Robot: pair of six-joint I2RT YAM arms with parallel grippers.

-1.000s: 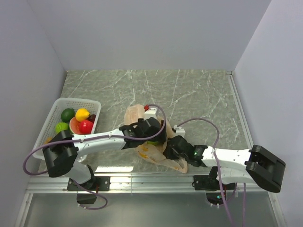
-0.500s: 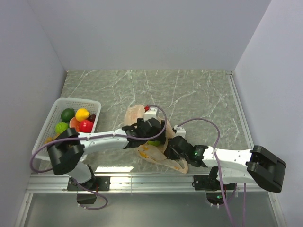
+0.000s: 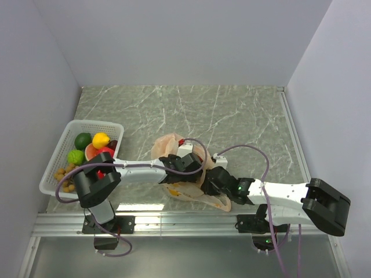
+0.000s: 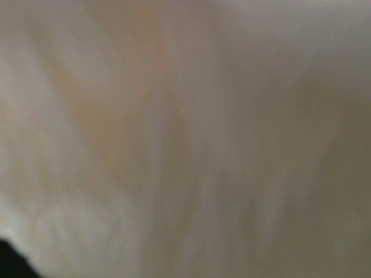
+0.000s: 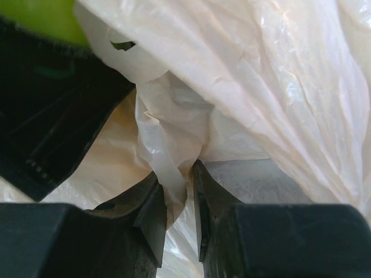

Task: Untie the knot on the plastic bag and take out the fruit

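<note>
The pale-peach plastic bag lies crumpled near the table's front edge, between the two arms. My left arm's wrist reaches down into it, with its fingers buried in the plastic. The left wrist view shows only blurred peach plastic bag. My right gripper is shut on a twisted fold of the plastic bag at its right side. A green fruit shows beside the left arm's dark gripper body. The knot is hidden.
A white lattice basket stands at the left, holding a yellow lemon, green fruits, a red apple and tan berries. Grey walls close in both sides and the back.
My left arm has swung and pushed its gripper deeper into the bag, which now covers the green fruit in the top view. The right arm has kept its hold and place.
</note>
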